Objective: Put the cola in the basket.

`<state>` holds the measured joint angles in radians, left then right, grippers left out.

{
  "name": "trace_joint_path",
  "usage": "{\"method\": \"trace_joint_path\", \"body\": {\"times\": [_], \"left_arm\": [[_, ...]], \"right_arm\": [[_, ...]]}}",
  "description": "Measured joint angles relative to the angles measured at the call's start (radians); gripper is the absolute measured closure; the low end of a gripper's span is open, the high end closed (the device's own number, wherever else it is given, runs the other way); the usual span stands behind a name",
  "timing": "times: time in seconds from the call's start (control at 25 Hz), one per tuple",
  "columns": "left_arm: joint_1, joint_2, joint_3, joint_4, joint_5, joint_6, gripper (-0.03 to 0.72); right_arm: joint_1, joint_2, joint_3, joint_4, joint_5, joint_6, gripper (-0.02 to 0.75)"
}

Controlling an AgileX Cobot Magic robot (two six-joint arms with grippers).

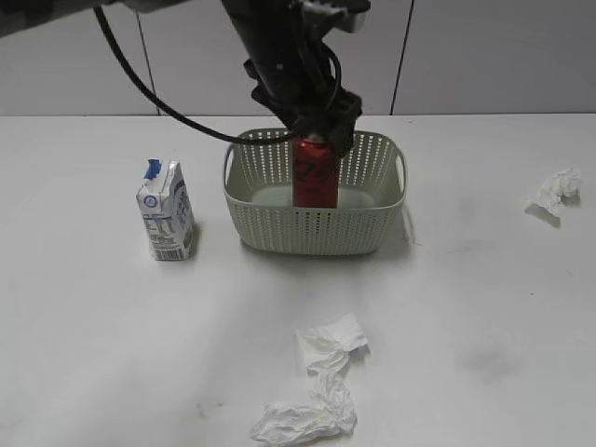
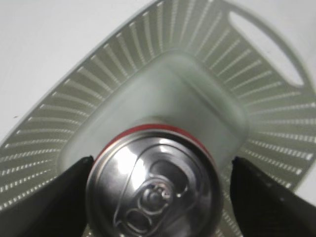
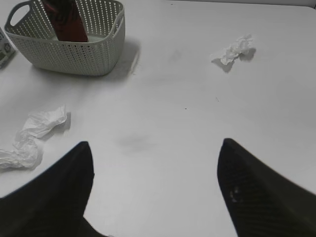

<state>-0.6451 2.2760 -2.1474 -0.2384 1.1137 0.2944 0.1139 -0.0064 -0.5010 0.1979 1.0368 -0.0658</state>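
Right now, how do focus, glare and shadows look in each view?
Left wrist view: cola top glares brightly; basket floor looks soft, hazy. Exterior view: fairly sharp, soft shadows beside the carton. Right wrist view: right gripper fingers dark and blurred, table sharp.

The red cola [image 1: 316,174] stands upright inside the pale green perforated basket [image 1: 312,230].

cola [image 1: 316,175] upright inside basket [image 1: 317,228]
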Motion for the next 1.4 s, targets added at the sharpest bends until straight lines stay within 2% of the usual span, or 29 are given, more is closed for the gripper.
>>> {"method": "trace_joint_path", "body": {"times": [0.16,0.36,0.48,0.68,0.84,1.0,1.12,1.4], "left_arm": [[0.015,-0.095,0.0,-0.021,0.013,0.0,0.038],[0.084,-0.237,-0.002,-0.005,0.064,-0.02,0.046],[0.153,-0.299,-0.002,0.074,0.094,-0.07,0.062],[0.335,-0.376,0.041,0.149,0.1,-0.134,0.09],[0.489,-0.447,0.161,0.159,0.102,-0.169,0.097],[0.599,-0.569,0.318,0.128,0.105,-0.18,0.098],[0.628,-0.699,0.445,0.124,0.104,-0.182,0.099],[0.629,-1.007,0.813,0.121,0.106,-0.182,0.099]], "right_arm": [[0.0,0.0,0.0,0.0,0.0,0.0,0.148],[0.0,0.0,0.0,0.0,0.0,0.0,0.148],[0.0,0.0,0.0,0.0,0.0,0.0,0.148],[0.0,0.0,0.0,0.0,0.0,0.0,0.148],[0.0,0.0,0.0,0.0,0.0,0.0,0.148],[0.0,0.0,0.0,0.0,0.0,0.0,0.148],[0.0,0.0,0.0,0.0,0.0,0.0,0.148],[0.0,0.0,0.0,0.0,0.0,0.0,0.148]]}}
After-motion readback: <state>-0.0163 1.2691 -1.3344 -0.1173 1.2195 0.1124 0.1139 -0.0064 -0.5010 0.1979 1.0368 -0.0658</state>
